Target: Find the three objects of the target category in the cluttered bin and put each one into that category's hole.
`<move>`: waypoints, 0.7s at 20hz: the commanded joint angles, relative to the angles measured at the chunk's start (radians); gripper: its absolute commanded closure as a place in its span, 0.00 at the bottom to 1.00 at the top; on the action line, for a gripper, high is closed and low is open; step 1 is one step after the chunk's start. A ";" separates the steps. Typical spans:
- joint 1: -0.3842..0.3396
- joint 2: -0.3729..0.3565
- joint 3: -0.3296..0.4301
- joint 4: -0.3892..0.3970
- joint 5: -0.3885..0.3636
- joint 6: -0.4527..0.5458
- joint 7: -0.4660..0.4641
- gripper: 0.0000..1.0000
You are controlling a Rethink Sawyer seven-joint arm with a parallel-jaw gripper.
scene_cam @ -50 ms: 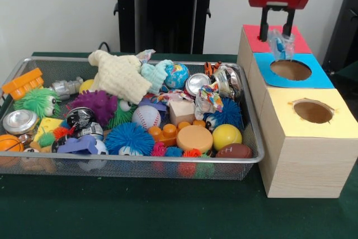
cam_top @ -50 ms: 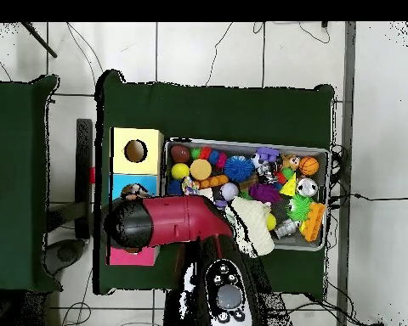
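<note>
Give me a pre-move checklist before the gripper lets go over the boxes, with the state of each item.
1. Gripper holds something: ok, a clear crinkly wrapper hangs between its fingers.
2. Wrapper is above a hole: cannot tell; it hangs at the border of the red-topped box and the blue-topped box.
3. Blue box's hole unblocked: ok.
4. Red box's hole visible: not ok, hidden.
5. Wire bin clear of the arm: ok.

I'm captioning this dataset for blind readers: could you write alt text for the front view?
A red robot pincer holds a clear crinkly wrapper above the red and blue tops of a wooden box with round holes. To the left, a wire mesh bin overflows with toys: spiky balls, a baseball, a cream cloth, tins and blocks.
</note>
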 commanded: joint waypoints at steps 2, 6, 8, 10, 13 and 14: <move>0.007 0.125 -0.062 -0.071 0.032 -0.077 0.211 1.00; 0.035 0.128 -0.085 -0.085 0.050 -0.068 0.221 1.00; 0.055 0.121 -0.101 -0.083 0.062 -0.063 0.231 1.00; 0.077 0.112 -0.114 -0.078 0.080 -0.049 0.244 1.00; 0.120 0.099 -0.133 -0.067 0.112 -0.042 0.277 1.00; 0.126 0.099 -0.133 -0.064 0.125 -0.043 0.280 1.00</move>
